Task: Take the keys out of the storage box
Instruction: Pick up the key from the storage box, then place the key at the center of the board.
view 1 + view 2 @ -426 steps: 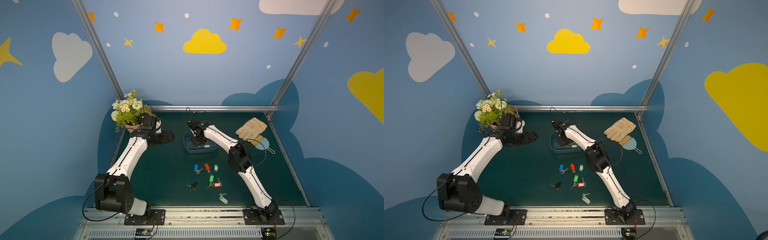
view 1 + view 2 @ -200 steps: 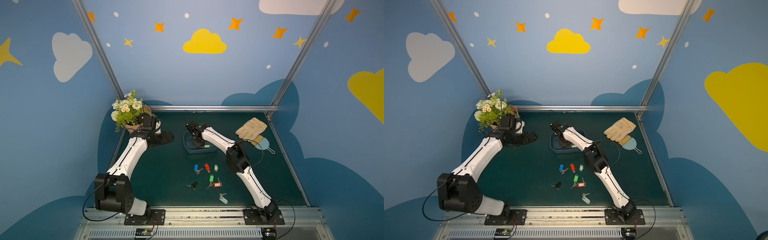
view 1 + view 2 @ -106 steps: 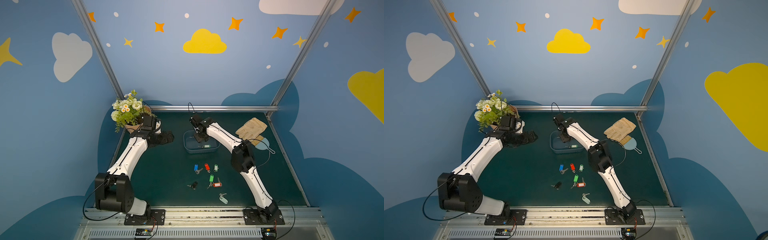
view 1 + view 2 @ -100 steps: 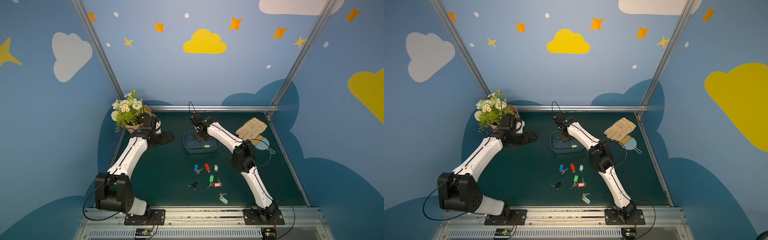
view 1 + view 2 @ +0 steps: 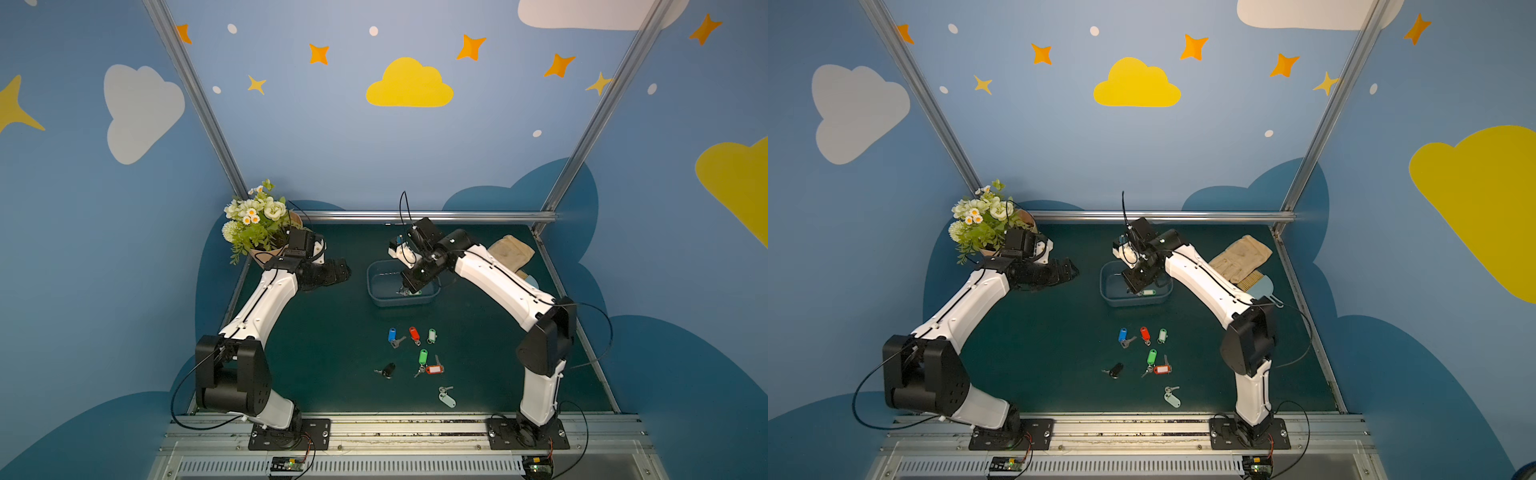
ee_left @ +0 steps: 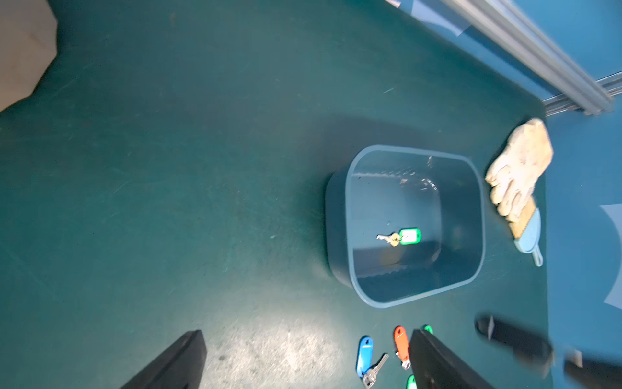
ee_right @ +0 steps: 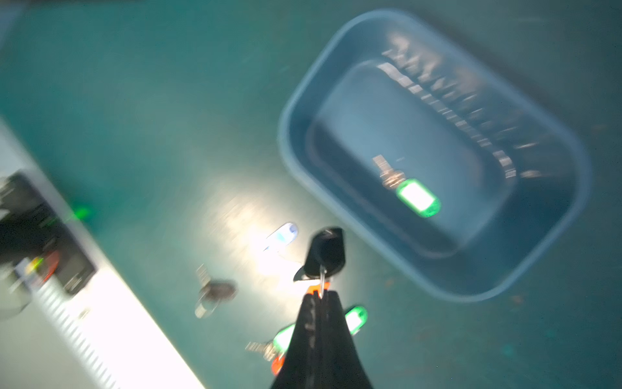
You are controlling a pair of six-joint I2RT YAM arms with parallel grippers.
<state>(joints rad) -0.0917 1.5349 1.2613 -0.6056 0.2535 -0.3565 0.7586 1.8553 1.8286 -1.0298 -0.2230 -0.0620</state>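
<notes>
While it dangles, black-tagged key [image 7: 325, 252]: light, swings easily; your right gripper [image 7: 319, 295] jaws pinch its metal end.
Green-tagged key [image 6: 402, 236]: flat; take its tag.
Left gripper [image 6: 306, 333]: jaws spread.

The mat at 9 o'clock of the storage box [image 5: 399, 302] is bare up to the wide-open left gripper [image 5: 338, 272], so this side gives free passage. The right arm [image 5: 494, 282] crosses in from 3 o'clock, and the right gripper [image 7: 319, 294], closed on a black-tag key [image 7: 326, 252], hangs above the box and covers part of its opening. At 6 o'clock, 7 keys [image 5: 419, 357] lie scattered on the mat. The glove [image 5: 511, 253] and the comb [image 5: 1260, 286] block 2 o'clock. The flower pot [image 5: 259, 232] stands at 10 o'clock, behind the left gripper.
</notes>
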